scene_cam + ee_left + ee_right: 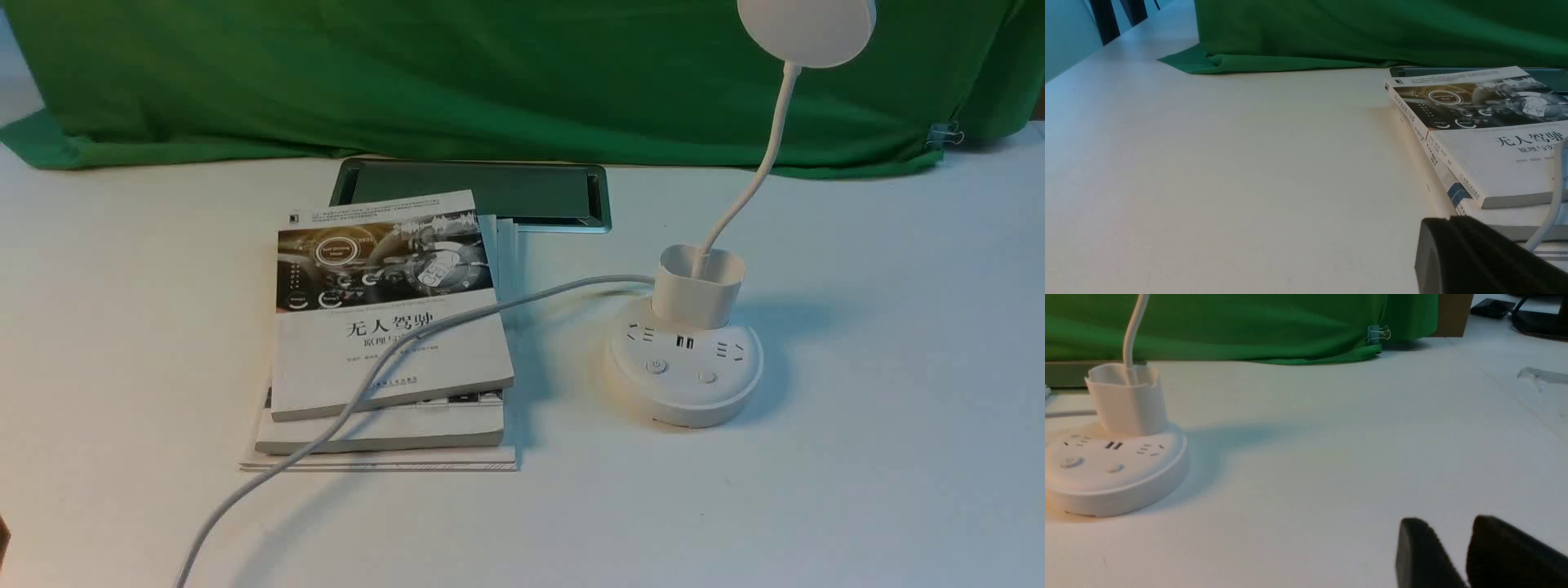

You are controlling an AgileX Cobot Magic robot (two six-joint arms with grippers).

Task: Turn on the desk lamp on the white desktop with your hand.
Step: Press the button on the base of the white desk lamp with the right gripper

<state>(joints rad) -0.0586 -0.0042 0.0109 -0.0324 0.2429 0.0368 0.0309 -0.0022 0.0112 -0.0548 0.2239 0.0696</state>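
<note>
Lower right in each wrist view: right gripper [1458,533] jaws slightly apart, empty; left gripper [1449,223] jaws pressed together. Bare white desktop [898,474] surrounds the desk lamp [686,371] at centre-right, buttons facing the camera, neck rising to the top edge. Books [392,327] lie just left.

Stack of books [390,327]: lying left of centre, the top cover showing a dark dashboard photo above a Chinese title.
Green cloth [490,73]: draping along the far edge.
Binder clip [947,134]: pinching the cloth at far right.
</note>
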